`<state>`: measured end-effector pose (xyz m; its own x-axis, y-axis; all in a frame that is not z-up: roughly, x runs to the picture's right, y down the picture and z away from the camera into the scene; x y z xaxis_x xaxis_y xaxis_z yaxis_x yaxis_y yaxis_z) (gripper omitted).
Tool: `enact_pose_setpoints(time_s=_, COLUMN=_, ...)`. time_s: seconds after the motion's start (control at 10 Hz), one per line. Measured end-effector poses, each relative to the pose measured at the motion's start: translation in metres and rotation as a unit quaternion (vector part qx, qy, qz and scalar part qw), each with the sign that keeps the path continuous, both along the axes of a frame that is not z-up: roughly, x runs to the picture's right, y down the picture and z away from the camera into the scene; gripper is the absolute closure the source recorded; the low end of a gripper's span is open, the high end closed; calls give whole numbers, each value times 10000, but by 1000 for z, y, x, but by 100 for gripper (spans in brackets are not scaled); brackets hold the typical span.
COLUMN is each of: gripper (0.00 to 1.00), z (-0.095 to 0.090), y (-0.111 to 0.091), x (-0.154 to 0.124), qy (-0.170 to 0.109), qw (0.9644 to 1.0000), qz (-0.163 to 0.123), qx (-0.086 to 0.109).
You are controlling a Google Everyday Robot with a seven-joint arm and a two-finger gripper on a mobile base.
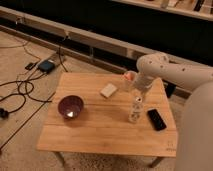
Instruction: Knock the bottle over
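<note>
Near table (100, 135) right edge, bottle (134, 113) upright, light, top-heavy; we push near cap. Tool (138, 98) just above; grip state unclear.

Dim, warm indoor light falls from above onto the desk (95, 130), its wood the brightest area; the background stays near black. The whole view is soft and blurry. The gripper (138, 96) hangs above the bottle (135, 110), which casts little shadow.
</note>
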<state>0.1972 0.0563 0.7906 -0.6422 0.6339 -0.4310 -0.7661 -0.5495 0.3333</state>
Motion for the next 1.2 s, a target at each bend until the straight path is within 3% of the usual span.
enact_pose_setpoints(time_s=0.4, gripper=35, z=-32, y=28, x=1, qy=161, qw=9997, qz=-104, qx=-166)
enact_pose_setpoints(time_s=0.6, gripper=35, z=-37, y=32, x=-5, qy=124, qw=9998, qz=-92, qx=-142)
enact_pose_setpoints(time_s=0.9, gripper=35, z=-32, y=22, x=-20, qy=-127, qw=9996, qz=-126, qx=231)
enact_pose_setpoints(time_s=1.2, gripper=35, z=-18, y=0, x=-29, qy=-457, qw=9963, qz=-177, qx=712)
